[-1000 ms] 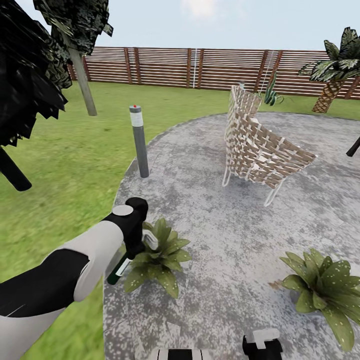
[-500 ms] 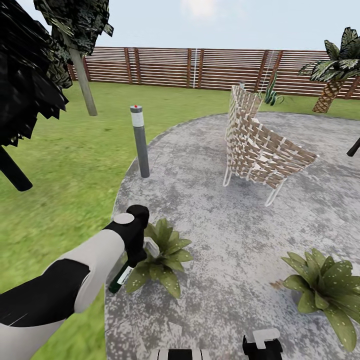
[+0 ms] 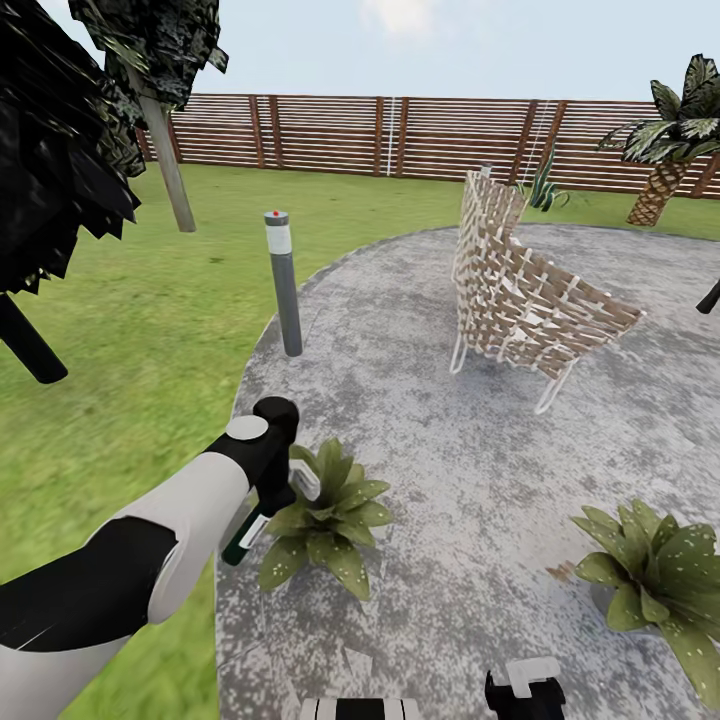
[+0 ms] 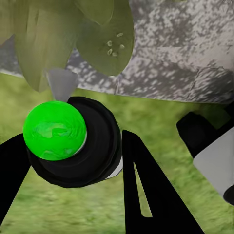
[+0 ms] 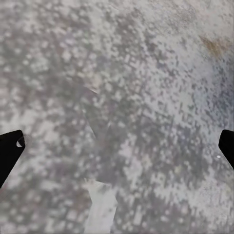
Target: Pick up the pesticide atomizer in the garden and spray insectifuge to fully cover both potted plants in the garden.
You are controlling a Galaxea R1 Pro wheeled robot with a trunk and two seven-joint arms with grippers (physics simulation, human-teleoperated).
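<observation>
Left pincer [image 3: 272,492] pinching the pesticide atomizer [image 3: 246,532], fingers [image 4: 146,190] pressed against its round dark body [image 4: 78,146] in the left wrist view, bright green cap toward the camera. Bottle tilted, dark base down toward the lawn edge, whitish trigger head [image 3: 303,480] pointing at the near potted plant [image 3: 325,512]. Nozzle just beside the leaves, broad green leaves [image 4: 105,36] close ahead in the wrist view. Near plant at the patio [image 3: 450,450] rim, where grey paving meets grass. Second potted plant [image 3: 660,580] well apart, on the paving at the robot's right. Right pincer [image 5: 117,146] spread wide, fingertips at opposite edges of the right wrist view, mottled paving between them, nothing held. Farther out, grey bollard lamp [image 3: 284,285] at the patio edge, woven chair [image 3: 525,295] on the paving, brown slatted fence [image 3: 400,135] behind the lawn [image 3: 120,330].
</observation>
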